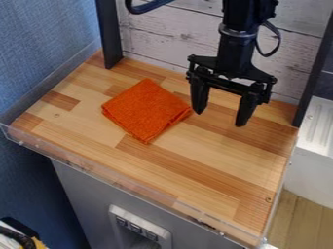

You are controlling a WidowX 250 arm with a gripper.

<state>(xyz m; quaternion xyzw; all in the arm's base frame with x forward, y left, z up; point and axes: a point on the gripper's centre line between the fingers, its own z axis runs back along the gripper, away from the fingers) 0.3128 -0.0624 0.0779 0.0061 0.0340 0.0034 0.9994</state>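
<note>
The black gripper [218, 118] hangs over the back right part of the wooden work surface, its two fingers spread wide and open with nothing between them. An orange cloth [146, 110], folded into a rough square, lies flat just left of the gripper. The cloth's right corner is close to the left finger; whether they touch I cannot tell.
The wooden surface [209, 170] has a clear low barrier [110, 181] along its front and left edges. Dark posts [109, 34] stand at the back left and right, with a whitewashed plank wall [169, 36] behind. A white unit [315, 151] stands at the right.
</note>
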